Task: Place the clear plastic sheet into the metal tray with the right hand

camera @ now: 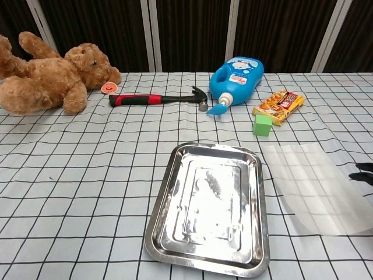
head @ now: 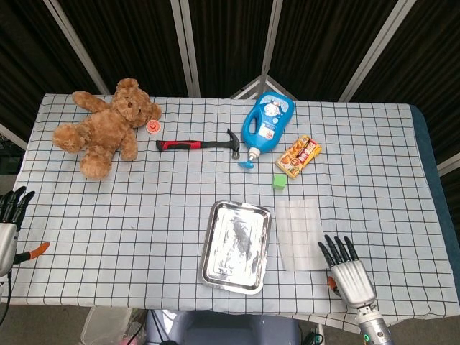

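The clear plastic sheet point(head: 301, 233) point(camera: 317, 186) lies flat on the checked tablecloth, just right of the metal tray point(head: 210, 253) point(camera: 169, 181). The tray has nothing in it. My right hand point(head: 346, 271) is at the front right, fingers spread and pointing away from me, its fingertips close to the sheet's near right corner. It holds nothing. In the chest view only its dark fingertips point(camera: 364, 173) show at the right edge. My left hand point(head: 8, 219) is at the far left edge, off the table, fingers apart, holding nothing.
Behind the sheet stand a small green cube point(head: 279, 182), a snack packet point(head: 297, 157) and a blue bottle point(head: 267, 122) lying down. A hammer point(head: 198, 144), a teddy bear point(head: 104, 126) and a small round badge point(head: 152, 126) lie further left.
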Controlling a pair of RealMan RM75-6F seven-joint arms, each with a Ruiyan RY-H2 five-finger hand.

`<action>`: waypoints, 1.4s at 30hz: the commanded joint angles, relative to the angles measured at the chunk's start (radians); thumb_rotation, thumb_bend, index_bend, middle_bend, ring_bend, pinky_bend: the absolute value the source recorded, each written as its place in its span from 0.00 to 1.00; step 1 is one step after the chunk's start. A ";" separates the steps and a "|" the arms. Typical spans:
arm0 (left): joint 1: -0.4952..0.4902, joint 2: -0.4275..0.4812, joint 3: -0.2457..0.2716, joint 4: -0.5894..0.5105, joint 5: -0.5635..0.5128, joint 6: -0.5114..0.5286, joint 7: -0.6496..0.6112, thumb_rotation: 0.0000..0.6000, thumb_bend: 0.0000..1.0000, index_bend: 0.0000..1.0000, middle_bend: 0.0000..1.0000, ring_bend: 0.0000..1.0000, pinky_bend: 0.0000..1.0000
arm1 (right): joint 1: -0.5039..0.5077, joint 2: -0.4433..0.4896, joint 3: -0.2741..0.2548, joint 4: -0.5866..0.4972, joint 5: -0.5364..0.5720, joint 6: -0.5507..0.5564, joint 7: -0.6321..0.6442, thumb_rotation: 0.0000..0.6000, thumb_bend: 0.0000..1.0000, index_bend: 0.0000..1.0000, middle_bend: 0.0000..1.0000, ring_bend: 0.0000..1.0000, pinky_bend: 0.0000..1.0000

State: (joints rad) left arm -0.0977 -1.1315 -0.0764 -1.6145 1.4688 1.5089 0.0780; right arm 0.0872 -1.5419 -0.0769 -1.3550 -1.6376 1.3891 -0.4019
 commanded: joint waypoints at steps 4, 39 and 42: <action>-0.004 0.032 0.000 -0.049 0.000 -0.009 0.012 1.00 0.00 0.00 0.00 0.00 0.00 | 0.008 -0.028 0.009 0.026 0.016 -0.022 -0.006 1.00 0.38 0.10 0.00 0.00 0.00; -0.007 0.062 0.011 -0.111 -0.013 -0.034 0.032 1.00 0.00 0.00 0.00 0.00 0.00 | 0.055 -0.129 0.056 0.134 0.011 -0.002 0.084 1.00 0.43 0.56 0.12 0.02 0.00; -0.007 0.063 0.011 -0.111 -0.014 -0.035 0.031 1.00 0.00 0.00 0.00 0.00 0.00 | 0.057 -0.131 0.056 0.137 0.006 0.005 0.093 1.00 0.47 0.59 0.14 0.02 0.00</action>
State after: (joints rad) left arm -0.1049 -1.0690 -0.0655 -1.7254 1.4551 1.4737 0.1088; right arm 0.1439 -1.6719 -0.0208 -1.2185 -1.6302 1.3927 -0.3105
